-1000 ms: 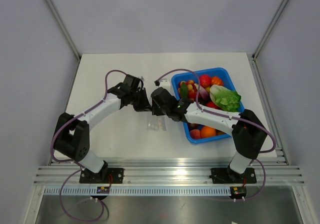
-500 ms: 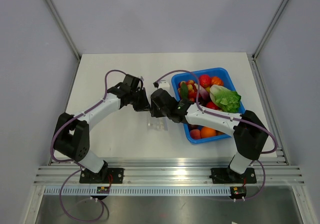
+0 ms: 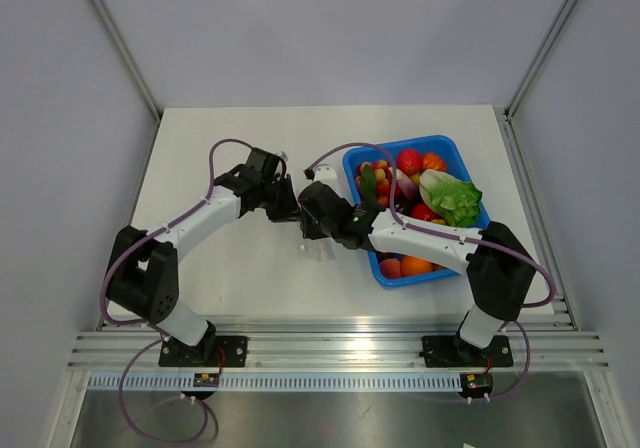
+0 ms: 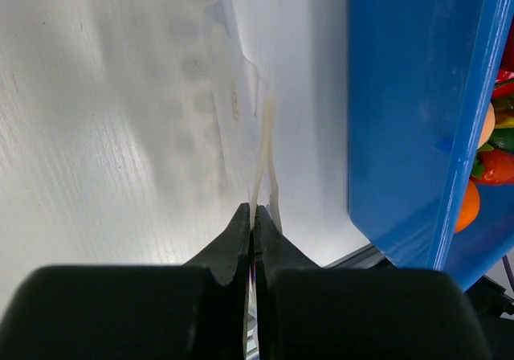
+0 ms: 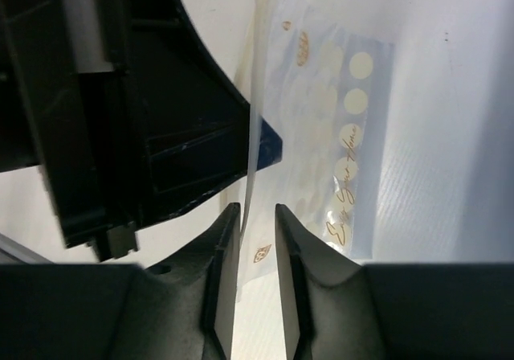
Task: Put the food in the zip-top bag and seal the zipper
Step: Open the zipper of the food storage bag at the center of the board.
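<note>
Both at the zip-top bag (image 5: 337, 135): left gripper (image 4: 252, 209) clamps its edge, right gripper (image 5: 257, 209) straddles it ajar; a tug could slip it free.

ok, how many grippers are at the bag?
2. The left gripper is shut on the edge of the zip-top bag; the right gripper straddles that edge, jaws apart, not clamped.
</note>
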